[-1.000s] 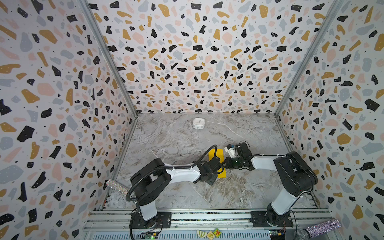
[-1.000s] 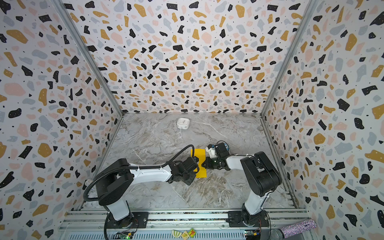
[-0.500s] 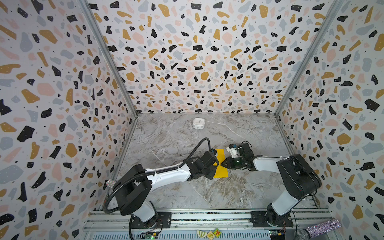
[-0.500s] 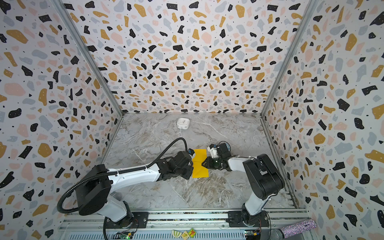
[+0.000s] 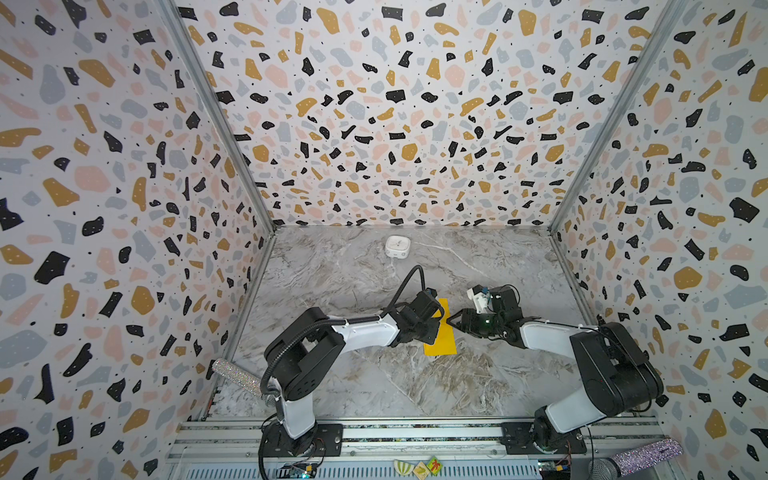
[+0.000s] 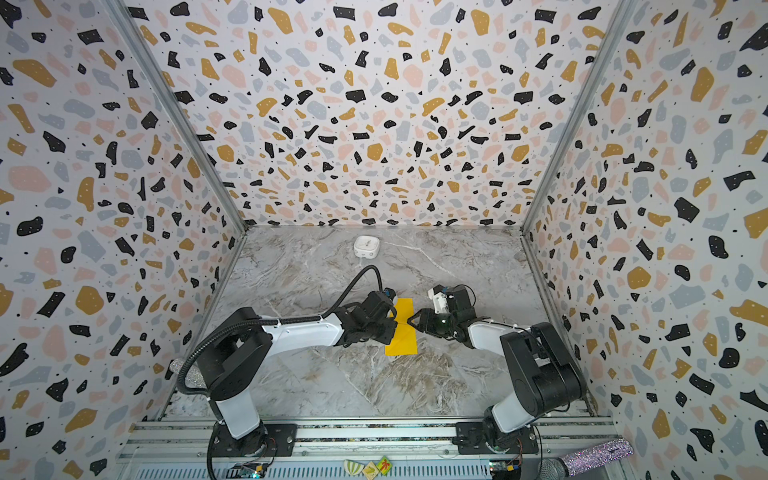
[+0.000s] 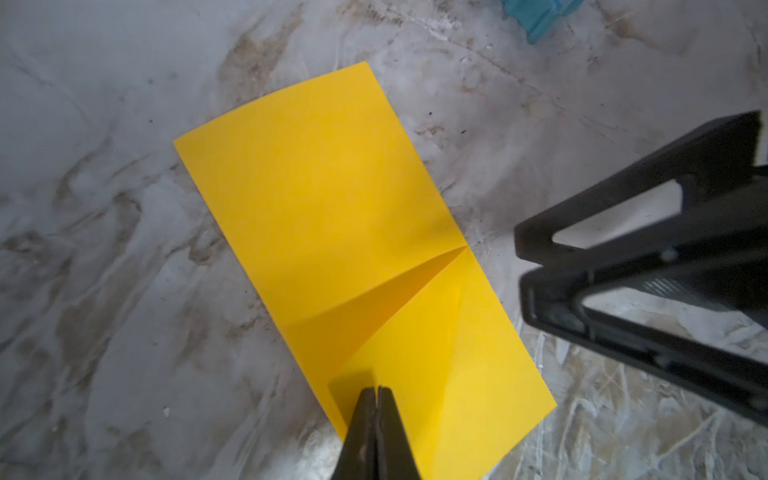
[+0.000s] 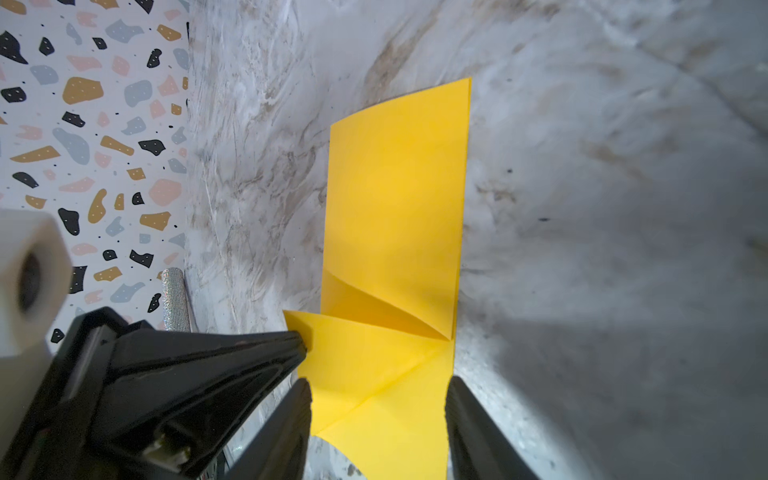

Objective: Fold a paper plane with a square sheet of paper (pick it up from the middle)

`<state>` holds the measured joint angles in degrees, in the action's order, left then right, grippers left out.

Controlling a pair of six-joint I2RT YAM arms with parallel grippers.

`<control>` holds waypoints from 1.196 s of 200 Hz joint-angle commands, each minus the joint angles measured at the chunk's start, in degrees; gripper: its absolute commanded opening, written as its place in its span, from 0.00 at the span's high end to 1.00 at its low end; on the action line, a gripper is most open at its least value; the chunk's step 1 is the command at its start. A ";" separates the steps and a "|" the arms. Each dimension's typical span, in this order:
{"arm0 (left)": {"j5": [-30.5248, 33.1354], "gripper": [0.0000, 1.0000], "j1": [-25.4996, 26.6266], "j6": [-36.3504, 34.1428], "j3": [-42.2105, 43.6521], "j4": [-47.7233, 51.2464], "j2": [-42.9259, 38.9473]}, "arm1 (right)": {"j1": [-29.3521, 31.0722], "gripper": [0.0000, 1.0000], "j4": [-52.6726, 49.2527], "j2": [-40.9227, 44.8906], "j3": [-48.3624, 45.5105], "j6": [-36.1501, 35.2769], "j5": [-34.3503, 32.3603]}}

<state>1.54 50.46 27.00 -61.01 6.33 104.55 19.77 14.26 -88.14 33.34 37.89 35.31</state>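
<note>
- The thin yellow-orange paper sheet, folded to a rectangle, lies on the grey marble tabletop between both arms
- The left gripper is closed, with its tips on the sheet's edge; pin the sheet there
- The right gripper stands open above the table by the sheet's right edge; press the raised diagonal flap flat along its crease

matt yellow paper, smooth marbled table
</note>
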 commanded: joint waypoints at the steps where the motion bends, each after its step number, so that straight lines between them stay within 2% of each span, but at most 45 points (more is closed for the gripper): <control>1: 0.66 1.00 -0.73 1.41 -1.48 -0.39 1.65 | -0.01 0.44 1.69 0.40 -0.71 2.19 0.78; 36: 0.91 1.00 -0.94 3.40 0.24 -1.51 2.17 | 0.18 0.44 3.37 -1.01 -1.00 4.86 3.52; 144: -0.19 1.00 -1.36 10.61 7.48 -5.58 1.71 | 2.22 0.50 8.52 -6.74 -0.54 10.80 5.60; 183: -0.84 1.00 -1.43 10.88 8.19 -6.02 1.62 | 2.38 0.52 10.23 -8.51 -0.55 12.52 6.29; 239: -0.93 1.00 -1.50 11.05 8.41 -5.75 1.23 | 2.64 0.53 15.65 -8.89 -1.91 18.96 8.21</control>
<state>1.30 49.17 37.36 -54.72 -2.74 105.45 21.98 26.94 -97.23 32.53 53.04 42.19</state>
